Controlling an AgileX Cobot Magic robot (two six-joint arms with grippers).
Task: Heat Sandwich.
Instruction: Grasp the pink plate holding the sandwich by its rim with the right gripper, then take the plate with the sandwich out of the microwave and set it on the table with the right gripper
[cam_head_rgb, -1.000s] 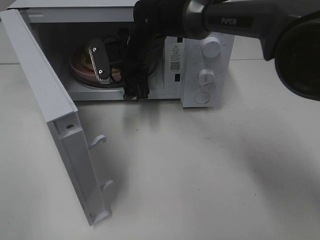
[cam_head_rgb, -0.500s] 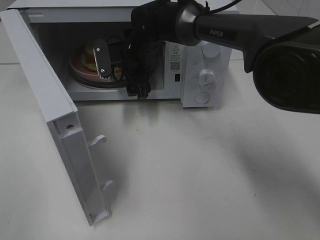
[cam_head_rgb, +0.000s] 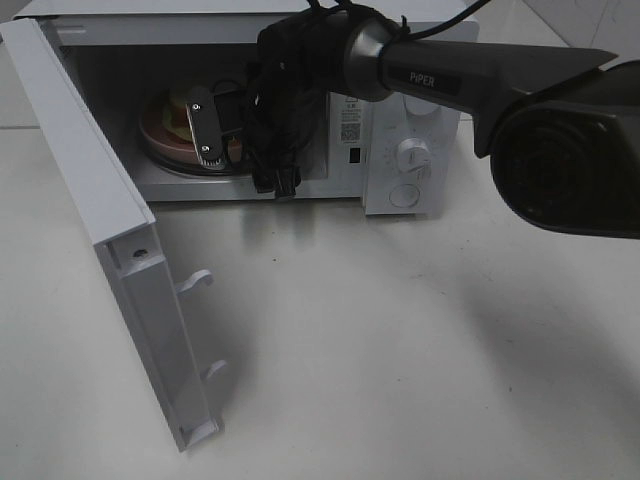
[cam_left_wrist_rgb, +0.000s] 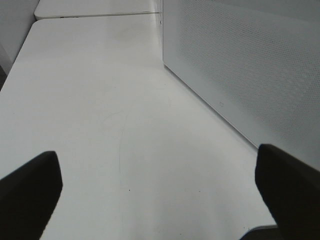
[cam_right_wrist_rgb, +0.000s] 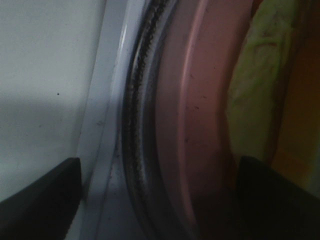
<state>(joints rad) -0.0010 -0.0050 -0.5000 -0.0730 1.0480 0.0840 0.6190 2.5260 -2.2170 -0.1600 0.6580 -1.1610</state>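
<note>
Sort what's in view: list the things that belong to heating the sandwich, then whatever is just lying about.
Part of the job:
- sandwich, inside the microwave
- pink plate under it
- microwave, with its door swung open
- right gripper, reaching into the cavity

Just lying about:
- nothing loose shows on the white table
- left gripper hangs over bare table

I work at a lab-style test bench, not a furnished kitchen. The evidence: a plain white table (cam_head_rgb: 400, 340) with one appliance on it, a white microwave (cam_head_rgb: 410, 150) with its door (cam_head_rgb: 110, 230) swung open. My right arm (cam_head_rgb: 470, 75), black and marked "PIPER", reaches into the cavity. My left wrist view shows the same bare white tabletop (cam_left_wrist_rgb: 100, 125) meeting a second white table (cam_left_wrist_rgb: 95, 7) at a seam, beside the microwave's perforated side panel (cam_left_wrist_rgb: 250, 65). No cupboards, sink or household fittings appear in any view.
</note>
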